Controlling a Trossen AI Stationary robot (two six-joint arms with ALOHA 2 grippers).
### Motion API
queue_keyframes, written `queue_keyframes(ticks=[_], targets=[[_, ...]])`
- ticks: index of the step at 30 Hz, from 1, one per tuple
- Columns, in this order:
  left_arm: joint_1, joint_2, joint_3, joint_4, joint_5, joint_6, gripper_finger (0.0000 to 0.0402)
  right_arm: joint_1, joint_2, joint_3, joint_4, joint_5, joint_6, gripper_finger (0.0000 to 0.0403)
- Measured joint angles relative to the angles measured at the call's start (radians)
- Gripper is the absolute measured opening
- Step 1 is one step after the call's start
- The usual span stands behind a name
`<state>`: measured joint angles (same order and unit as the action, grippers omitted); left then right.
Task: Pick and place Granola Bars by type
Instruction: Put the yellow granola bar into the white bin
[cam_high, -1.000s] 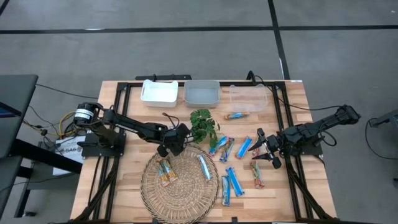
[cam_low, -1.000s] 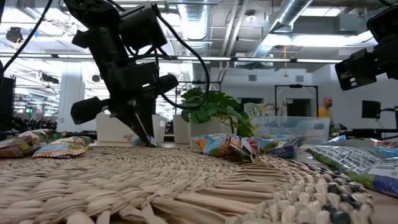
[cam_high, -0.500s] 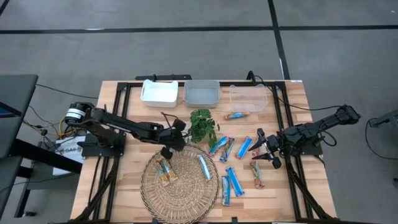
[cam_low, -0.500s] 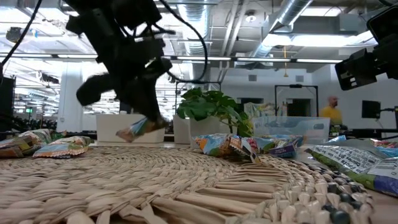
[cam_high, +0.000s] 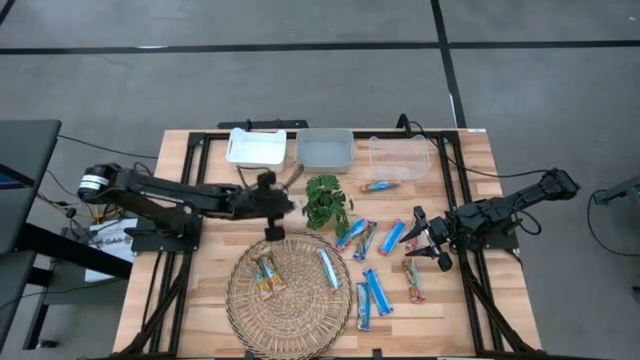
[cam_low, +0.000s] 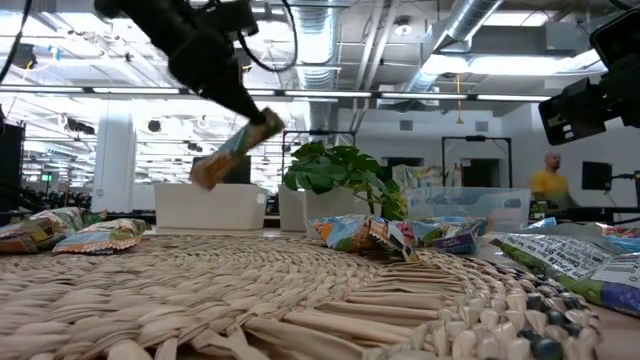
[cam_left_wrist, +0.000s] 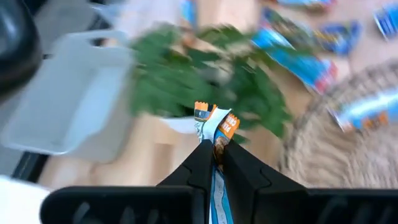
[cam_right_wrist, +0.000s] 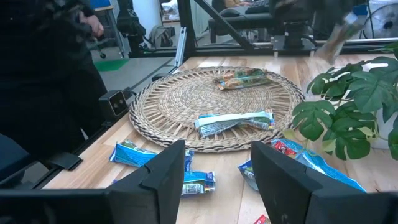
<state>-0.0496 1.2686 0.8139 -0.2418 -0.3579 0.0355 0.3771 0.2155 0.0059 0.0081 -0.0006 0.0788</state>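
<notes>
My left gripper (cam_high: 283, 190) is raised above the table between the wicker mat (cam_high: 240, 300) and the white tray (cam_high: 255, 148), shut on a blue-and-white granola bar with an orange end (cam_low: 230, 155). Two tan bars (cam_high: 265, 275) and a blue one (cam_high: 328, 268) lie flat on the mat. Several blue bars (cam_high: 375, 295) and a reddish one (cam_high: 413, 280) lie on the wood to the mat's right. Another bar (cam_high: 380, 186) lies near the clear tub. My right gripper (cam_high: 418, 240) rests open at the table's right, well above those bars. My left gripper pinches the bar between its two fingers (cam_left_wrist: 202, 165). The bar runs along the fingers, and its orange end (cam_left_wrist: 214, 121) sticks out past their tips. The fingers slant downward from the table's left. The bar is lifted clear and tilted, high above the mat (cam_low: 235, 150).
A white tray, a grey bin (cam_high: 325, 150) and a clear tub (cam_high: 400, 155) stand in a row at the far edge. A small green plant (cam_high: 327, 203) stands just right of my left gripper. Black frame rails (cam_high: 190, 170) run along both sides of the table.
My left gripper has risen from the mat's far rim and drawn slightly toward the far edge, rolling its wrist. The bar it holds has come up clear of the mat and turned from lying flat to a slant.
</notes>
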Motion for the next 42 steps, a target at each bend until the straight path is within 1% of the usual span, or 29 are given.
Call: queue_keyframes(ticks=[4,7,12,16,22,24,26,31,34,39,42], targets=[[0.054,-0.08,0.0,-0.005,-0.065,-0.02,0.0021,0.0,0.0,0.0,0.0,0.0,0.0,0.0177],[0.118,-0.134,0.001,-0.009,-0.131,-0.017,0.0022,0.0,0.0,0.0,0.0,0.0,0.0,0.0176],[0.259,-0.196,0.001,-0.011,-0.226,0.019,0.0022,0.0,0.0,0.0,0.0,0.0,0.0,0.0177],[0.391,-0.212,0.001,-0.011,-0.238,0.053,0.0022,0.0,0.0,0.0,0.0,0.0,0.0,0.0177],[0.579,-0.197,0.001,-0.012,-0.211,0.078,0.0022,0.0,0.0,0.0,0.0,0.0,0.0,0.0177],[0.625,-0.185,0.001,-0.009,-0.173,0.1,0.0022,0.0,0.0,0.0,0.0,0.0,0.0,0.0177],[0.658,-0.167,0.001,-0.004,-0.127,0.154,0.0022,0.0,0.0,0.0,0.0,0.0,0.0,0.0177],[0.696,-0.084,0.001,0.001,-0.021,0.364,0.0022,0.0,0.0,0.0,0.0,0.0,0.0,0.0176],[0.696,-0.02,0.001,0.02,0.02,0.494,0.0022,0.0,0.0,0.0,0.0,0.0,0.0,0.0178],[0.691,0.062,0.001,0.028,0.032,0.638,0.0023,0.0,0.0,0.0,0.0,0.0,0.0,0.0176],[0.69,0.089,0.001,0.033,0.013,0.677,0.0031,0.0,0.0,0.0,0.0,0.0,0.0,0.0176]])
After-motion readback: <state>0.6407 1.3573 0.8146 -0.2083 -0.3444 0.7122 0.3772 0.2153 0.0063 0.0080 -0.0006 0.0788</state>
